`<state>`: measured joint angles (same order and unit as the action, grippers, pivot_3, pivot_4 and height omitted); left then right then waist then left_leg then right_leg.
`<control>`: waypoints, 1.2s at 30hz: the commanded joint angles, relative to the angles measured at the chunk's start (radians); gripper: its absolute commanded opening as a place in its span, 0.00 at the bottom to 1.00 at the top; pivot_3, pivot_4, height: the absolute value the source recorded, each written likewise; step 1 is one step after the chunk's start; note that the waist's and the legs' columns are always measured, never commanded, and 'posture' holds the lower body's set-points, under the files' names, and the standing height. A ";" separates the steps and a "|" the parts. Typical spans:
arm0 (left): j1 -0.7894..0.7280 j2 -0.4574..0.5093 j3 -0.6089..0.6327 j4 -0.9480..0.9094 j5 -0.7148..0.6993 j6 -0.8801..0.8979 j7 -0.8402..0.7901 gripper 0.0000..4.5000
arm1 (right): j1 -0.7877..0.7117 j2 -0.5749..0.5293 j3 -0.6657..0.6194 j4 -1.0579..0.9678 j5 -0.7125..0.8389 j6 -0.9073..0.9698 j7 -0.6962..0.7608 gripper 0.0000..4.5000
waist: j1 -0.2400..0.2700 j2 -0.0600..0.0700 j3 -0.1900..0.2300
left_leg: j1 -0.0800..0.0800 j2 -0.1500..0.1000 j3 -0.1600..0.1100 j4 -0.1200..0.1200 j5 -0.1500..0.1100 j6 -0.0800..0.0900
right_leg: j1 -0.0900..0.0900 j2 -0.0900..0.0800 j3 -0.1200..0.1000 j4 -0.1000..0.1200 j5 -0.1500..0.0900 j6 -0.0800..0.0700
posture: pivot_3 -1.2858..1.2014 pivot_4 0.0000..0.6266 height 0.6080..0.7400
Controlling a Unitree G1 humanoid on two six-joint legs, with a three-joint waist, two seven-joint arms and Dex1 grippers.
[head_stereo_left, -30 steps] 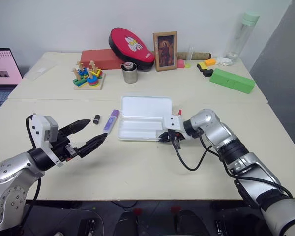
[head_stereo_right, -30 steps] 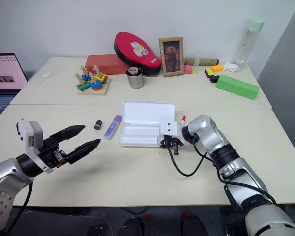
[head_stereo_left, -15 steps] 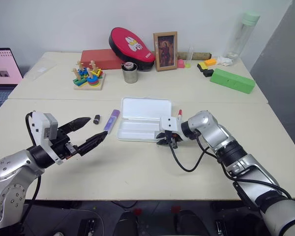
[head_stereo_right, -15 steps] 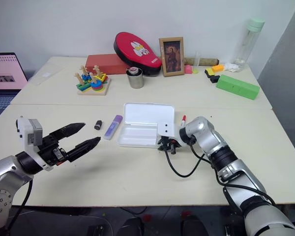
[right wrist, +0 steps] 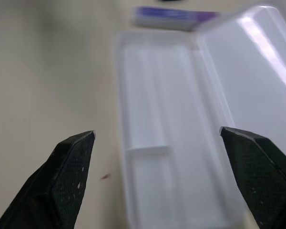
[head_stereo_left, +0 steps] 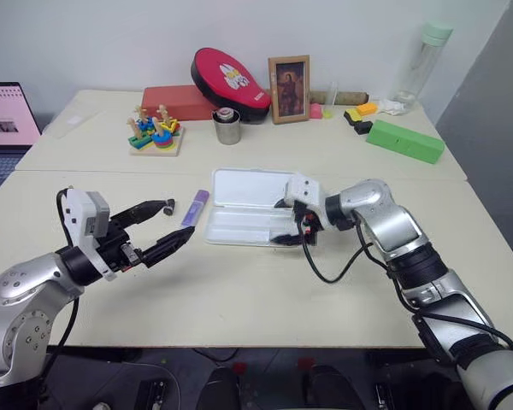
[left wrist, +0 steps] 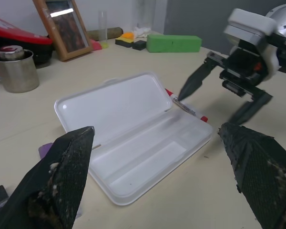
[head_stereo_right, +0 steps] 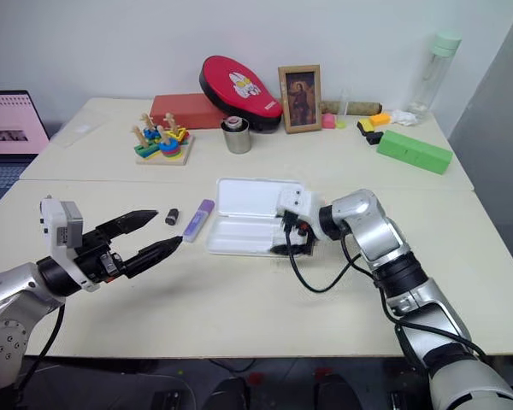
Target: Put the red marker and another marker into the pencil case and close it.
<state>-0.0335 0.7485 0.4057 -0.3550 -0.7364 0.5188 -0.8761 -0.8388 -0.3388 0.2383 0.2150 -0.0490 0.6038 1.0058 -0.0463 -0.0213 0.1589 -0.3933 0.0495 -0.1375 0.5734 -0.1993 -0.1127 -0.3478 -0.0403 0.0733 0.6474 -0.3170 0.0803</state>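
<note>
Pencil case (head_stereo_left: 248, 207) lies open mid-table, lid back; thin glossy plastic, probably light, liable to slide if nudged. Red marker (left wrist: 187, 106) rests along its right-hand rim, on the table just outside the tray; slim, hard, best pinched mid-barrel. Lavender marker (head_stereo_left: 194, 208) lies just beside the case's left end; flat, wide, grip across its narrow sides. Right gripper (head_stereo_left: 296, 224) hangs spread and empty over the case; left gripper (head_stereo_left: 158, 229) spread, empty, near the table's front-left. Table (head_stereo_left: 239, 290) smooth, pale; clutter along the far edge.
</note>
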 commanded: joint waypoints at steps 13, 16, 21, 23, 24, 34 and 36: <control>-0.167 0.029 -0.105 0.064 0.037 -0.029 -0.095 1.00 | 0.185 0.199 -0.272 -0.309 0.016 0.552 -0.644 1.00 | -0.014 0.000 -0.001 | -0.003 0.000 0.001 -0.002 0.000 0.000 | -0.004 0.000 0.000 0.000 -0.001 -0.001 | 0.52 0.24 1.00; -0.183 0.030 -0.119 0.079 0.041 -0.029 -0.111 1.00 | 0.182 0.248 -0.288 -0.322 0.022 0.574 -0.699 1.00 | -0.013 0.000 -0.001 | -0.003 0.000 0.000 -0.002 0.000 0.000 | -0.003 0.000 0.000 0.001 -0.001 -0.001 | 0.52 0.24 1.00; -0.188 0.025 -0.125 0.083 0.047 -0.030 -0.116 1.00 | 0.168 0.256 -0.295 -0.289 0.028 0.548 -0.749 1.00 | -0.008 0.001 0.000 | -0.003 0.000 0.000 -0.001 0.000 0.000 | -0.003 0.000 0.000 0.001 0.000 0.000 | 0.52 0.24 1.00; -0.185 0.022 -0.124 0.079 0.049 -0.030 -0.117 1.00 | 0.169 0.246 -0.275 -0.255 0.019 0.513 -0.768 1.00 | -0.008 0.000 0.000 | -0.002 0.000 0.000 -0.001 0.000 0.000 | -0.003 0.000 0.000 0.001 0.000 0.000 | 0.52 0.24 1.00; -0.184 0.021 -0.123 0.077 0.049 -0.030 -0.117 1.00 | 0.171 0.241 -0.266 -0.244 0.016 0.498 -0.775 1.00 | -0.009 0.000 0.000 | -0.002 0.000 0.000 -0.001 0.000 0.000 | -0.003 0.000 0.000 0.001 0.000 0.000 | 0.52 0.24 1.00; -0.164 0.017 -0.107 0.060 0.042 -0.028 -0.106 1.00 | 0.172 0.257 -0.235 -0.196 0.044 0.464 -0.813 1.00 | -0.011 -0.001 -0.001 | -0.003 0.000 0.000 -0.001 0.000 0.000 | -0.003 0.000 0.000 0.001 0.000 0.000 | 0.52 0.24 1.00; -0.162 0.017 -0.104 0.059 0.040 -0.028 -0.103 1.00 | 0.177 0.253 -0.223 -0.197 0.041 0.461 -0.815 1.00 | -0.011 -0.001 -0.001 | -0.003 0.000 0.000 -0.001 0.000 0.000 | -0.003 0.000 0.000 0.001 0.000 0.000 | 0.52 0.24 1.00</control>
<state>-0.1971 0.7606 0.2744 -0.2642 -0.6847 0.4995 -0.9856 -0.6506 -0.0788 0.0064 0.0439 -0.0151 1.0853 0.1955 -0.0573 -0.0219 0.1581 -0.3959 0.0495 -0.1372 0.5720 -0.1994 -0.1123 -0.3510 -0.0403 0.0736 0.6480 -0.3171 0.0799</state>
